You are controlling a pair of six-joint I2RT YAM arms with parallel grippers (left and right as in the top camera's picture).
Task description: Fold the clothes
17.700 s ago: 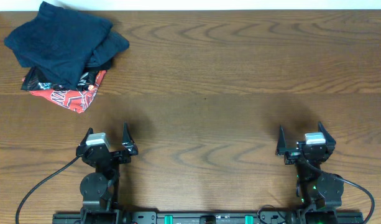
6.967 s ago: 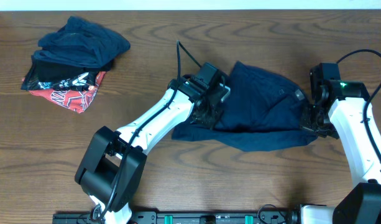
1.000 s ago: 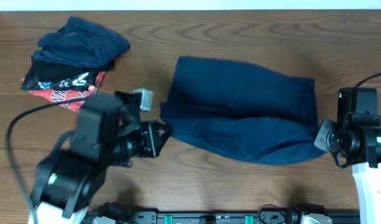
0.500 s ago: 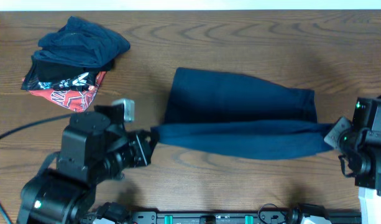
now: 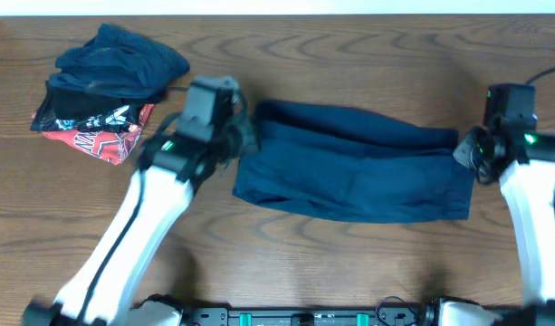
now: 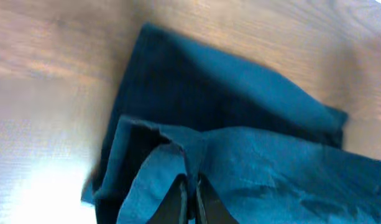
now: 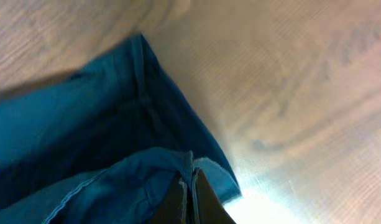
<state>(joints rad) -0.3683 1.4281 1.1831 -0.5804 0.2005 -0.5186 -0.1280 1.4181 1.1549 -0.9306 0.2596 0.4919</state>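
I judged the lengthwise fold in hand: left pincer (image 6: 191, 196) and right pincer (image 7: 191, 190) each pinched an edge of the navy garment (image 5: 349, 177). The next move called for lowering that edge onto the layer beneath.

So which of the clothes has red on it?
The bottom garment in the far-left pile: red and black with white print. The pile's top piece and the wide garment are plain navy.

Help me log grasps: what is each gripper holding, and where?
Navy garment, both: left gripper pinches its left-end edge, right gripper its right-end edge.
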